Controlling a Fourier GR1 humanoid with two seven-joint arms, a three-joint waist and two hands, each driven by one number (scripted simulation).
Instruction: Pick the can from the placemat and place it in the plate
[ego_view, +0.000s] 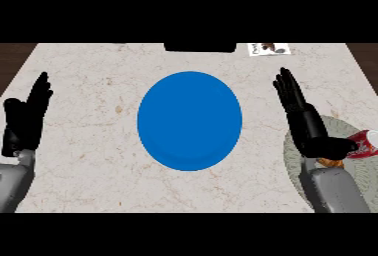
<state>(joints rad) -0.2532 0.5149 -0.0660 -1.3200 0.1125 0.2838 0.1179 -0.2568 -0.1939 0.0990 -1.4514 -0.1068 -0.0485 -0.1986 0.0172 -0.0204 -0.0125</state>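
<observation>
head view: looking steeply down on the marble counter (96, 165), both forearms coming in from the lower edge.
right hand (301, 112): showing at the right side, fingers lying straight and pointing away toward the far edge, thumb sticking out sideways toward the can; released, grasping nothing that can be seen.
can (363, 144): red with white marking, lying tilted on the placemat at the right edge, partly cut off by the frame; sitting just beside the right hand's thumb on its outer side, down near the wrist. Whether thumb and can are touching: cannot tell.
orange-brown bit (334, 162): peeking out just under the right thumb, beside the can; too small to tell what it is.
placemat (299, 150): round, grey-green, lying under the right hand's heel and wrist and spreading out to its outer side; partly hidden by the forearm.
plate (190, 120): blue, looking taller than wide, sitting on the inner side of the right hand, between the two hands, apart from both; nothing lying in it.
left hand (26, 117): resting open at the left edge, fingers straight and pointing up, well apart from the can, with the plate lying between.
card (269, 49): small printed piece lying at the far edge, beyond the right hand's fingertips.
dark object (199, 47): sitting at the far edge beyond the plate; cannot tell what it is.
</observation>
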